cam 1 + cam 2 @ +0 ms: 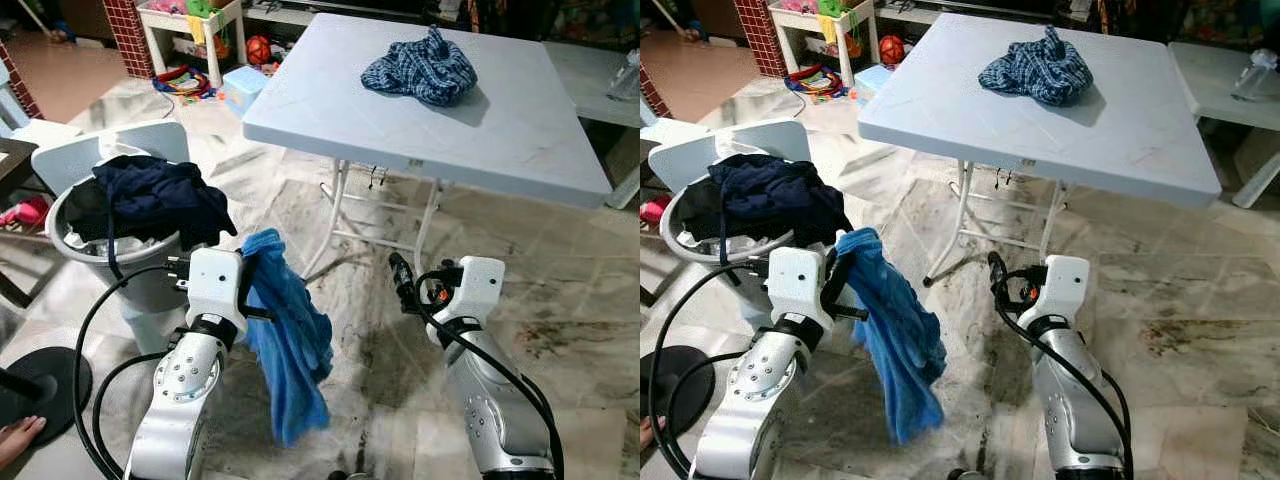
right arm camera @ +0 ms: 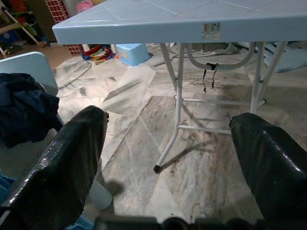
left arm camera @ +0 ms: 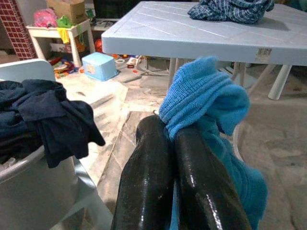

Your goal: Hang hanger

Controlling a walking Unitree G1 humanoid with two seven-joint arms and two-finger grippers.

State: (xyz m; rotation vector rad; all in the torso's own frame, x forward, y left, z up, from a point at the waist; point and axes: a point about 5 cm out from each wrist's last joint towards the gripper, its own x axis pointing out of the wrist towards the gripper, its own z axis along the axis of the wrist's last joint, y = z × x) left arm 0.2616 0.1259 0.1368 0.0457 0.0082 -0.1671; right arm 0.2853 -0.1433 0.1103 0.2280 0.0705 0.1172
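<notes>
Blue towel (image 1: 290, 340) pinched in left gripper (image 3: 172, 139), jaws closed; right gripper (image 2: 168, 139) jaws wide apart, empty

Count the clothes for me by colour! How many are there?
Bright blue: 1, the blue cloth pinched in the left hand.
Blue checked: 1, the checked shirt on the table.
Dark navy: 1 pile of dark clothes in the basket; pieces can't be separated.
Total: 3.

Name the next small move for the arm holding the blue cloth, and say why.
Probably carry it forward toward the table. The left gripper is shut on the blue cloth, which hangs free above the floor beside the laundry basket. The right gripper is open and holds nothing, so it could help spread the cloth there.
</notes>
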